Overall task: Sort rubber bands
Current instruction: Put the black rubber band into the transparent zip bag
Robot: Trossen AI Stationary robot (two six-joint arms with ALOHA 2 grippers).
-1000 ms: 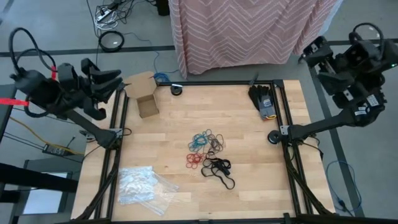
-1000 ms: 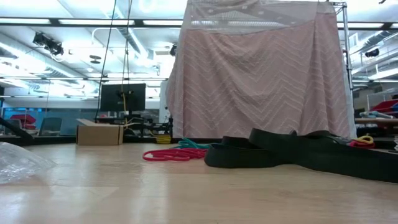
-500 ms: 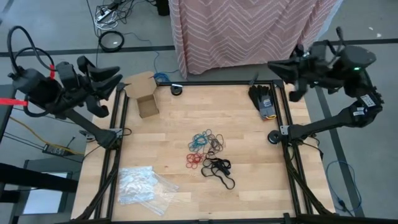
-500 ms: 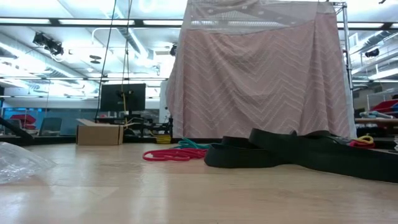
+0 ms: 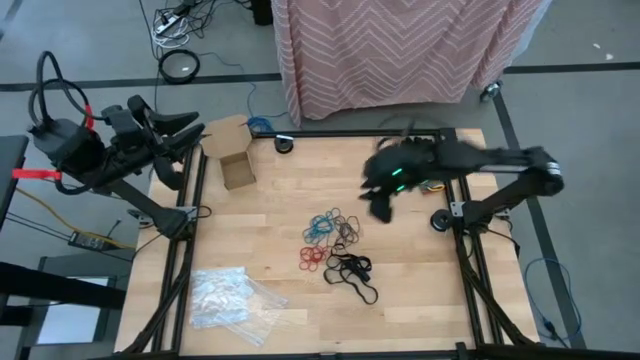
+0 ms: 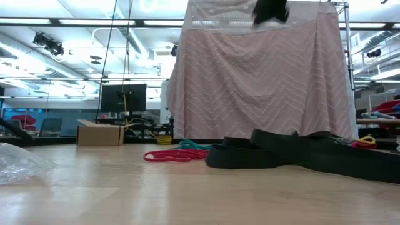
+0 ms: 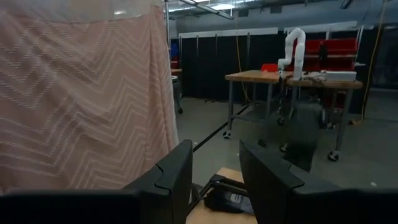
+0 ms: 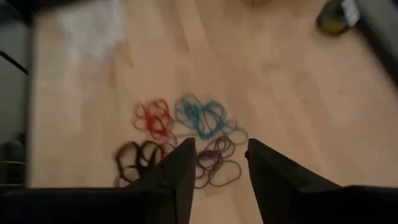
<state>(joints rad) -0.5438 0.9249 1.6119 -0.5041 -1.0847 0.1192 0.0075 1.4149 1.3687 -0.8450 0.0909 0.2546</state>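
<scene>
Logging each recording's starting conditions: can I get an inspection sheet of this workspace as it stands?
Surface: light wooden tabletop in a black frame.
Job's things: small rubber bands in a loose cluster mid-table, blue-teal loops, red loops, larger black loops; not separated into groups apart.
Clutter: open brown cardboard box, clear crinkly plastic bags, black gloves at the far edge.
Grippers: left gripper open, empty, parked off the table's left edge; right gripper open, empty, above the bands.
Cables: black cables on the floor beyond the table.
Surroundings: pink zigzag cloth draped behind the table; no person seen.
</scene>
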